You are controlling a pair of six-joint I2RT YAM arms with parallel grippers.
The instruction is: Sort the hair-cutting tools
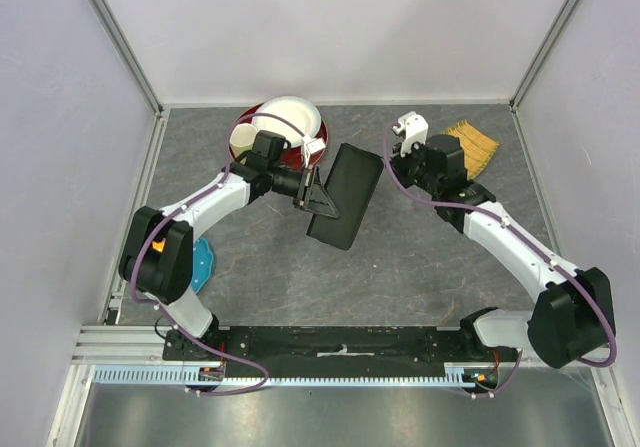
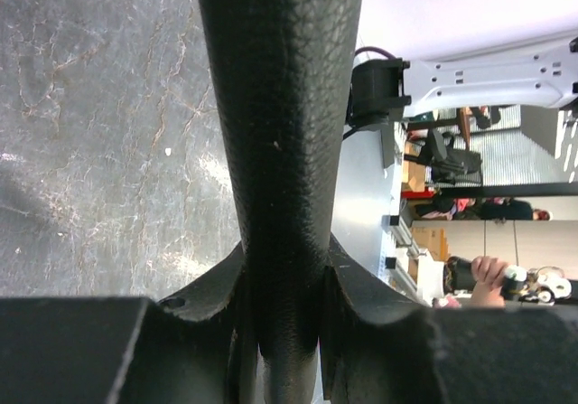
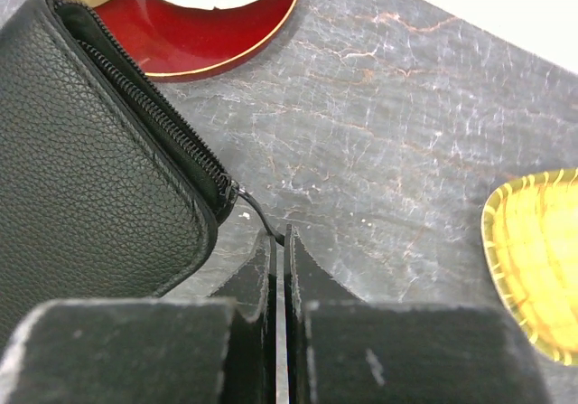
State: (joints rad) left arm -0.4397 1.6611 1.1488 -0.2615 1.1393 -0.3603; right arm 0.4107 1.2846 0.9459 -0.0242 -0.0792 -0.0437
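Note:
The hair-cutting tools are out of view. A flat black case (image 1: 348, 193) is held tilted above the middle of the table. My left gripper (image 1: 318, 195) is shut on the case's left edge, and the grained black edge (image 2: 280, 106) runs up between the fingers (image 2: 284, 277). My right gripper (image 1: 392, 157) sits at the case's far right corner. It is shut on the thin black cord zipper pull (image 3: 257, 214), fingertips (image 3: 280, 243) pressed together. The zip (image 3: 153, 106) along the case (image 3: 81, 169) looks open.
A red bowl (image 1: 262, 119) holding a white bowl (image 1: 292, 117) and a cream cup (image 1: 243, 137) stands behind the left gripper. A yellow woven item (image 1: 472, 145) lies at the back right. A blue object (image 1: 203, 264) rests beside the left arm.

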